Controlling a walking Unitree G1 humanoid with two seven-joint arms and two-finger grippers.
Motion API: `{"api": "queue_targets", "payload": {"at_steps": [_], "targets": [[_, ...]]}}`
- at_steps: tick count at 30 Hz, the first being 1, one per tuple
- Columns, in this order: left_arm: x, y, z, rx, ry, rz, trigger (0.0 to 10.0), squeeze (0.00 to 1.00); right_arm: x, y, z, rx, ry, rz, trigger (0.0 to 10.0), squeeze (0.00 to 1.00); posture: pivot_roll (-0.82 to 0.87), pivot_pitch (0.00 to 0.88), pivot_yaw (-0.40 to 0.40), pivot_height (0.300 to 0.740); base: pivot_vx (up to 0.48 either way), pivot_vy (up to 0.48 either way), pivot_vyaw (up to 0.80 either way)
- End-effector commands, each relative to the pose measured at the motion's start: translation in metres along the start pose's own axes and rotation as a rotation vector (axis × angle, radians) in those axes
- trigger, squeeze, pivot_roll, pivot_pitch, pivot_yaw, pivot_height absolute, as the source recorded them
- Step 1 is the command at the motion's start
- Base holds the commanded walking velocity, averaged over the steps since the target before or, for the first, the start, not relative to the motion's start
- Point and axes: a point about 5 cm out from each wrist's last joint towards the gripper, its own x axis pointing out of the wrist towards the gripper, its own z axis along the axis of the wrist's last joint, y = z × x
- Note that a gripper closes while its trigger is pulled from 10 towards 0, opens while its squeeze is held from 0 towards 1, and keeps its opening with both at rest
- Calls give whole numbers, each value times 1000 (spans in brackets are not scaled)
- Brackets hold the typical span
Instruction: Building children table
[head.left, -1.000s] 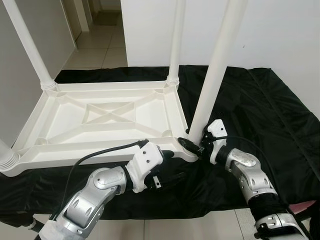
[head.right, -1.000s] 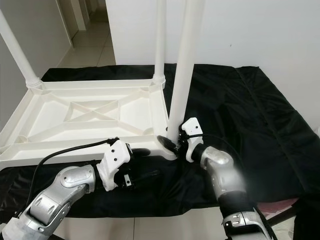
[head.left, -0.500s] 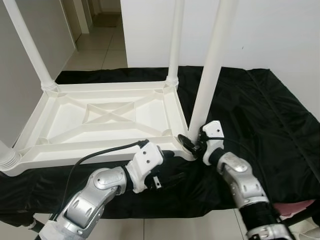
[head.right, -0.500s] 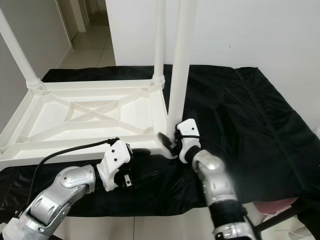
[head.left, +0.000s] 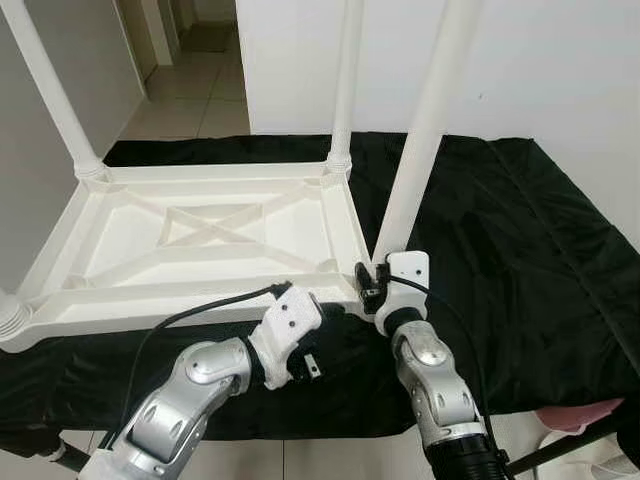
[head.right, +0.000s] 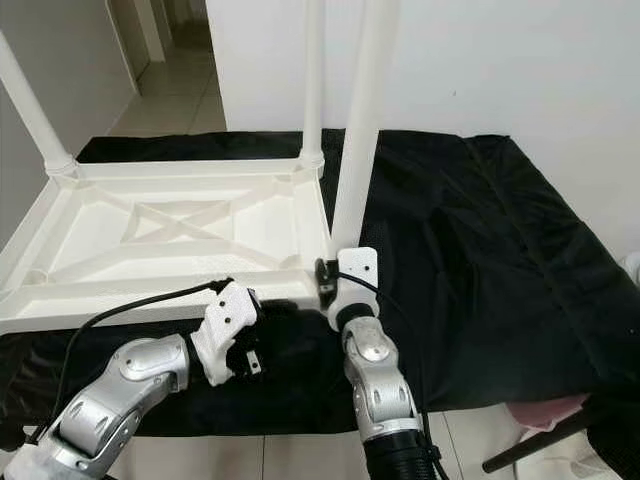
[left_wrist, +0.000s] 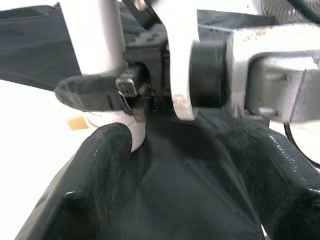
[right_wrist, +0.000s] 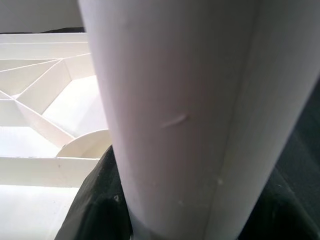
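Right claw (head.left: 372, 285) grips the base of the near-right white leg (head.left: 425, 130) at the upturned table top's (head.left: 200, 235) corner. Left claw (left_wrist: 172, 165) is open, beside that corner, over black cloth (head.left: 520, 250).

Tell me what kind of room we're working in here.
Probably a home room off a hallway: pale tiled floor, plain white wall, and the upturned white table lying on a black cloth.

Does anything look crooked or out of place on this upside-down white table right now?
Yes. The near-right leg leans off line, while the far-right leg stands straight in its socket. The right gripper is clamped on the leaning leg's base at the tabletop corner, so it looks not fully seated. The left gripper sits low beside that corner.
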Motion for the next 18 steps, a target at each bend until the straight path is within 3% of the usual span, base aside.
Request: {"api": "queue_targets", "payload": {"at_steps": [1,2,12,13,16,18], "targets": [[-2,4,1,-11,-1,76,10000,0,-1,11,2,87,-20,13,10000,341,-48,8,15,740,0,0,0],[-1,6,2,-13,-3,94,10000,0,-2,11,5,90,-32,23,10000,1000,-50,7,15,740,0,0,0],[-1,8,4,-14,-10,141,10000,0,-16,-6,9,14,-88,19,10000,1000,-55,0,11,740,0,0,0],[-1,8,4,-17,-14,143,10000,0,-19,-8,9,4,-99,20,10000,0,-55,0,11,740,0,0,0],[-2,8,3,-16,-15,144,10000,0,-24,-11,8,4,-116,31,10000,0,-60,0,13,740,0,0,0],[-4,11,2,11,-17,163,10000,0,-37,-19,2,-10,-118,45,10000,0,-73,0,20,740,0,0,0]]}}
